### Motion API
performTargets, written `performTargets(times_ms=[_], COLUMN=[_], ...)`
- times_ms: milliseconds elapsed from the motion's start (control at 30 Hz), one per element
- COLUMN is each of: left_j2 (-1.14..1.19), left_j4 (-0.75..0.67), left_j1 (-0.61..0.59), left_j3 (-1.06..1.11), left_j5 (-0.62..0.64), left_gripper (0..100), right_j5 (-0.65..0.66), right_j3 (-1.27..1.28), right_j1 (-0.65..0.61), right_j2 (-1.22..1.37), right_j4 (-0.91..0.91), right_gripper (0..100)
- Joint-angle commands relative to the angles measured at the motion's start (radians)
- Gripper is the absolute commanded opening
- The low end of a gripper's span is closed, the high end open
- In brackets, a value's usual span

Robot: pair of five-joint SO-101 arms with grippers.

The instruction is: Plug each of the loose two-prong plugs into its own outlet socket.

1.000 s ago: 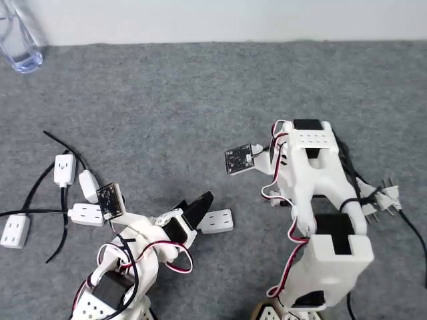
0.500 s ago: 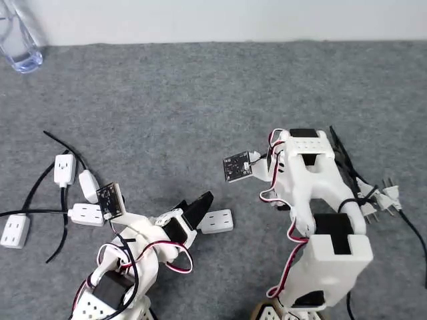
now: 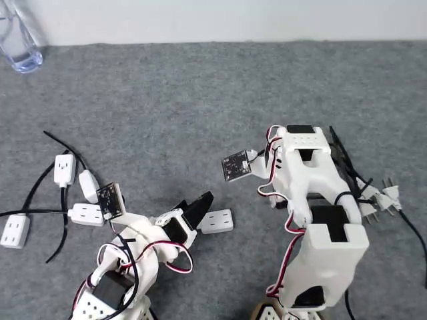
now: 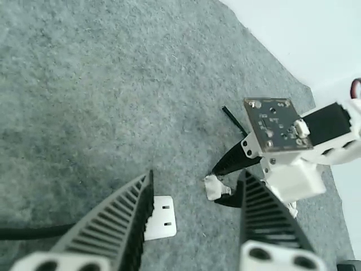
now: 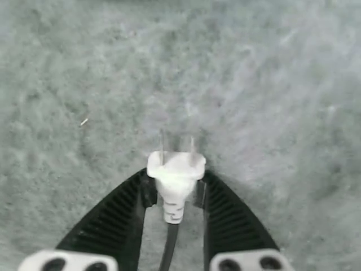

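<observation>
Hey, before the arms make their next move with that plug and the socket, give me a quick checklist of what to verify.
1. Grip on the plug: ok, the right gripper pinches both its sides.
2. Its prongs clear of the fingers: ok, they stick out ahead.
3. Plug lined up with a socket: not ok, it faces bare carpet.
4. The left gripper free: ok, open, holding nothing.
5. The outlet socket reachable: ok, flat on the carpet, slots up, beside one left finger.
6. Slack in the cord: cannot tell.
</observation>
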Motion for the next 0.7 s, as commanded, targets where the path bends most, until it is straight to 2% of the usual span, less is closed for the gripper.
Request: performTargets(times_ms=[0, 133, 500, 667], left_j2=[-0.003, -0.005, -0.005, -0.005], left_j4=[-0.003, -0.003, -0.061, -0.074], left_j1=[0.0, 0.002, 0.034, 0.034], left_j3=[-0.007, -0.007, -0.007, -0.007], left_j5=[-0.009, -0.008, -0.003, -0.003], left_gripper=[23, 23, 23, 23], right_j5=[0.043, -0.008, -0.497, -0.651], right_j3=[-0.002, -0.012, -0.012, -0.012], right_j1=[-0.002, -0.036, -0.26, -0.363], right_j2=[0.002, -0.041, -0.351, -0.433], right_j4=[0.058, 0.076, 0.093, 0.096], right_gripper=[0.9, 0.9, 0.9, 0.9])
